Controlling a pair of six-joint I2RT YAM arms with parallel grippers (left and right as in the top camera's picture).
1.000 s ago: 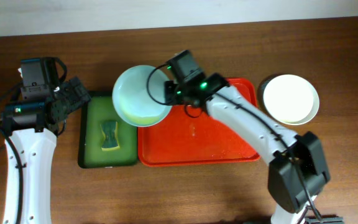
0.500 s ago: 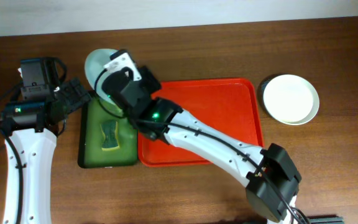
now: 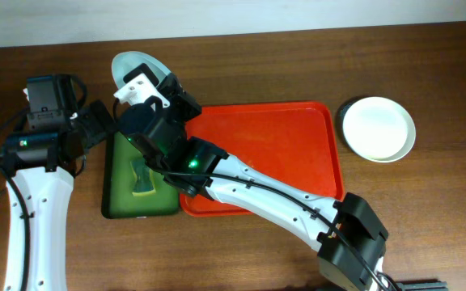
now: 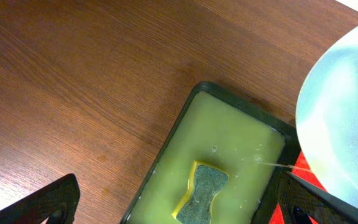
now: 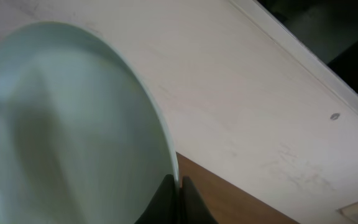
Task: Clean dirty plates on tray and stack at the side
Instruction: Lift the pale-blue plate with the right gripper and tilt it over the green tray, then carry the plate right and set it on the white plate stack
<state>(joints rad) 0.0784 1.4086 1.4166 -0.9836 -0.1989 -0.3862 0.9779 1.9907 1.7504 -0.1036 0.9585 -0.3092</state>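
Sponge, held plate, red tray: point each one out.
sponge [image 4: 207, 183], left wrist view, grey-green top.
held plate [image 5: 61, 130], right wrist view, pale middle.
red tray [image 3: 281, 141], overhead view, bare floor.

This looks like a robotics lab bench staged for dishwashing: a brown wooden table [image 3: 427, 218] against a plain white wall [image 3: 217, 16] at the far side, a white robot arm on the left [image 3: 35, 210] and another on the right [image 3: 257, 198], a red tray [image 3: 290, 153], and a dark green tray [image 3: 136, 213] holding a sponge [image 3: 141, 178].
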